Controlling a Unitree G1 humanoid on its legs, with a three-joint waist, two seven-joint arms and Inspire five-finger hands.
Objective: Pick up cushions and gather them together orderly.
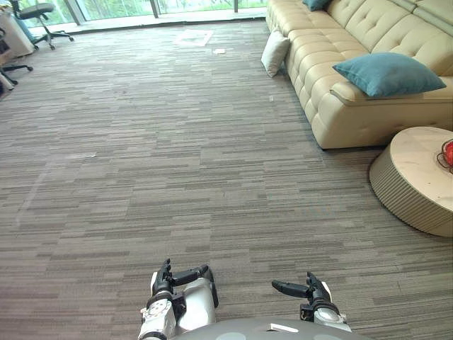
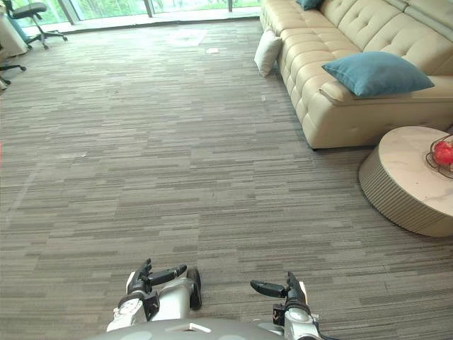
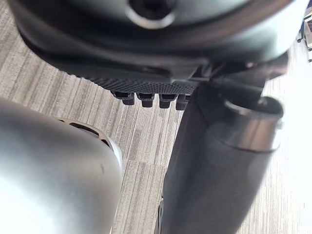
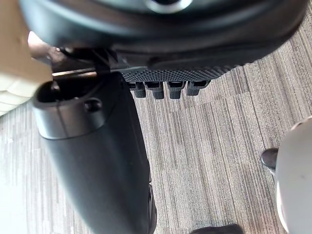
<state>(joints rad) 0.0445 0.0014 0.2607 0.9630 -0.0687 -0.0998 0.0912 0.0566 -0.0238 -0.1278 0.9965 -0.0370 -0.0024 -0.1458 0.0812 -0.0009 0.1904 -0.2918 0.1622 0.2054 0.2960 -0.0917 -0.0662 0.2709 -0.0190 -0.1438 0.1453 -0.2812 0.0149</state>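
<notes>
- The left robot hand [image 1: 184,275] and right robot hand [image 1: 294,288] hung low over the carpet [image 1: 177,142], fingers relaxed and empty.
- A teal cushion [image 1: 388,74] lay on the sofa [image 1: 318,60].
- A white cushion [image 1: 274,54] leaned against the sofa's side.

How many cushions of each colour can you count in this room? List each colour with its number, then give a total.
Teal cushions: 2, one on the near end of the sofa, one at its far end.
White cushion: 1, on the floor, leaning against the sofa.
Total: 3
</notes>
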